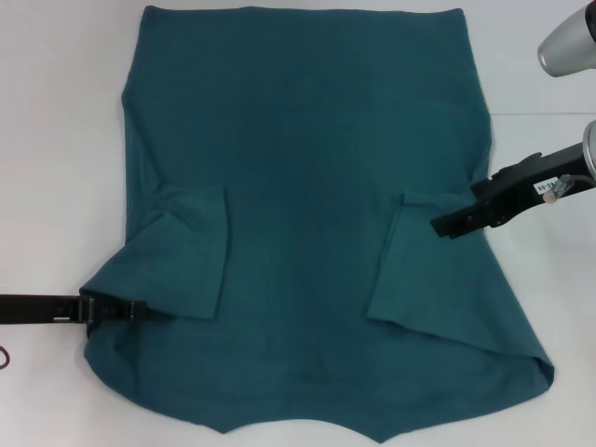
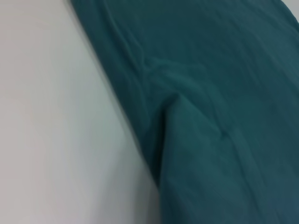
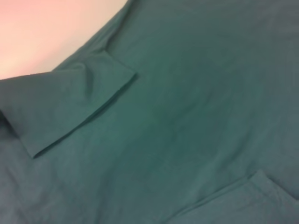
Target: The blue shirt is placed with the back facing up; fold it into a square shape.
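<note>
The blue shirt [image 1: 307, 186] lies flat on the white table [image 1: 47, 140] with both sleeves folded in; left gripper [image 1: 116, 309] is still open, closing at its left edge, right gripper [image 1: 447, 226], grip unclear, hovers over the right sleeve [image 1: 396, 270], so side folds seem next

Black hands [image 1: 112, 308], silver right arm [image 1: 564, 42]

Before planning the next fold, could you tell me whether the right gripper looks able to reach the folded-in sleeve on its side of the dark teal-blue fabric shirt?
Probably yes: the right gripper hovers beside that sleeve on the shirt, nothing between.
</note>
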Robot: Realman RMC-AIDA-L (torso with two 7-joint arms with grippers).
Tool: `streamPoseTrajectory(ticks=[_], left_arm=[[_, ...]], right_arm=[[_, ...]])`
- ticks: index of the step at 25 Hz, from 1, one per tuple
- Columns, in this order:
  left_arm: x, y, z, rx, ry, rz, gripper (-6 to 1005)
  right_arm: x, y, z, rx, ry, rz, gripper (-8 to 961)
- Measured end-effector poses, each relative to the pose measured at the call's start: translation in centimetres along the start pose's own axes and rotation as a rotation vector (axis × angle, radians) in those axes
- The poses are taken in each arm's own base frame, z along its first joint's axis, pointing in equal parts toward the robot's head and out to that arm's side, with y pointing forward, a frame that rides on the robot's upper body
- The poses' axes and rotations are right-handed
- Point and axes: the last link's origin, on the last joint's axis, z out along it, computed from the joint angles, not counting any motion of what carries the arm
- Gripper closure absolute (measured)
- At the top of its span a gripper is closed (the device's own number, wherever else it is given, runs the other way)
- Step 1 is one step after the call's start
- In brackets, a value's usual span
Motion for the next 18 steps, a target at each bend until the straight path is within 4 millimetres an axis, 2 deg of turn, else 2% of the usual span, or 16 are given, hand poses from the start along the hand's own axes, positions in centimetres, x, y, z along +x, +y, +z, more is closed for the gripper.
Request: streamPoseTrajectory(ticks=[8, 13, 16, 18], left_arm=[[0.0, 0.2, 0.1, -0.009, 0.014, 0.024, 264], [0.5, 0.2, -0.4, -0.001, 0.031, 0.036, 515], [1.0, 0.3, -0.8, -0.005, 0.049, 0.045, 752], [1.2, 0.3, -1.0, -0.008, 0.061, 0.047, 834]], right_arm=[[0.6, -0.2, 0.0, 0.005, 0.004, 0.014, 53], [0.9, -0.3, 0.0, 0.006, 0.007, 0.020, 54], [0.9, -0.3, 0.0, 0.006, 0.007, 0.022, 55], [0.9, -0.3, 0.0, 0.007, 0.007, 0.022, 55]])
